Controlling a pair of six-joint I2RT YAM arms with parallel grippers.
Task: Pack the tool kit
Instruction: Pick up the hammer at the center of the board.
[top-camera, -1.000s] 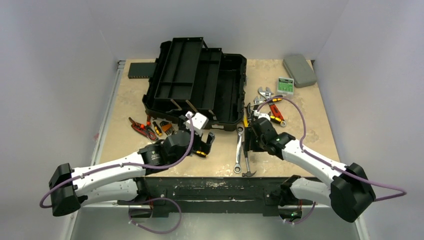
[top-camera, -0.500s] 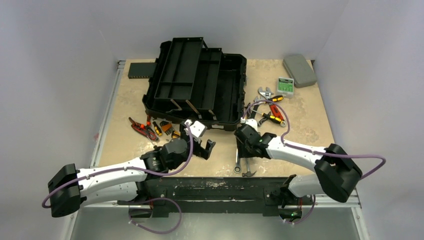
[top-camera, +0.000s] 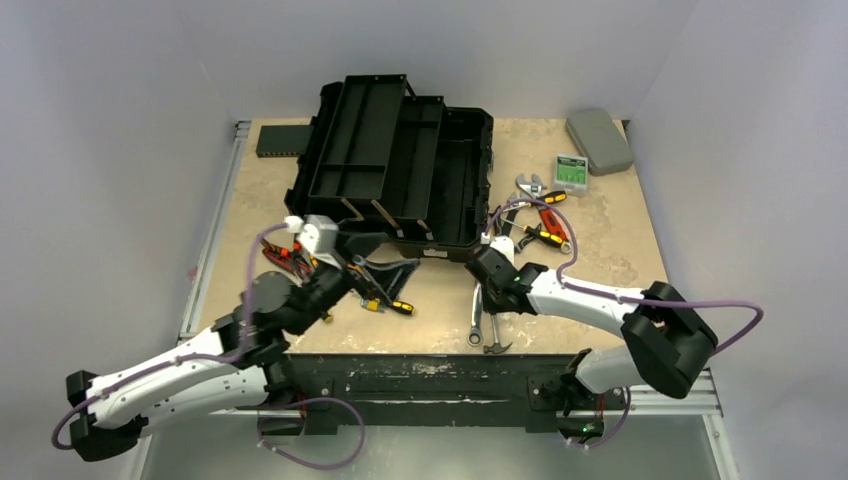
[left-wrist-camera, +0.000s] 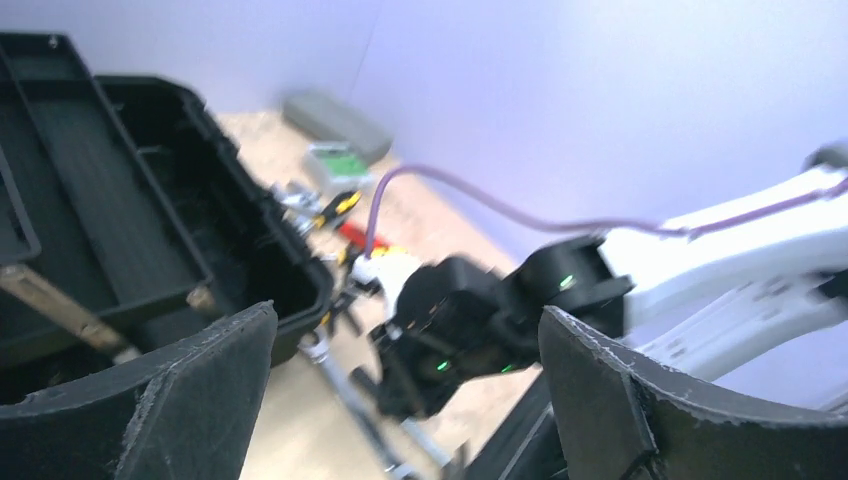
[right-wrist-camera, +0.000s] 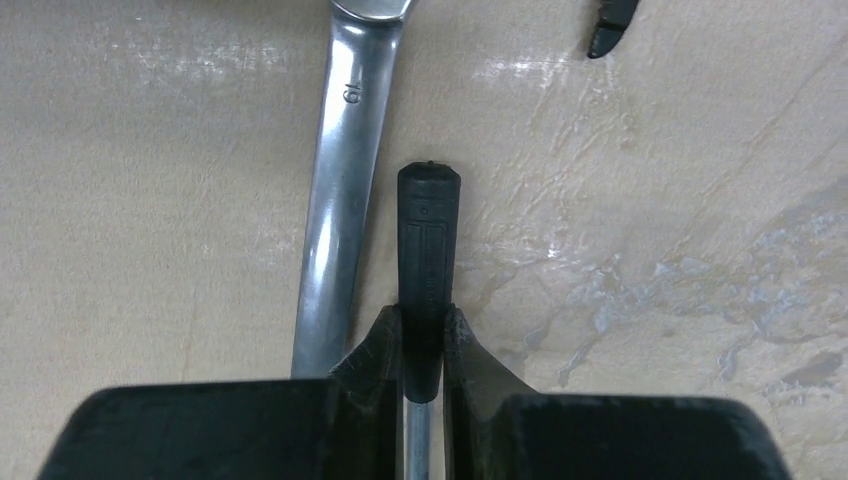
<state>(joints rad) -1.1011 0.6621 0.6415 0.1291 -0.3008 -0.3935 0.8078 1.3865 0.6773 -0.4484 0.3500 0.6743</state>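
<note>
Black hammer grip (right-wrist-camera: 428, 230) pinched in right gripper (right-wrist-camera: 424, 318), head hidden, wrench (right-wrist-camera: 342, 200) cropped.

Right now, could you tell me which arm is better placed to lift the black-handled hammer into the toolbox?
The right arm: its jaws are shut on the hammer's black ribbed rubber handle, beside the long silver steel wrench. The left arm's jaws stand open and empty.

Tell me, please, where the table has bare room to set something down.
Bare table runs along the right edge, between the green-labelled box and the right arm, and along the left edge, between the flat black box and the red pliers. Directly before the toolbox it is crowded with tools.
</note>
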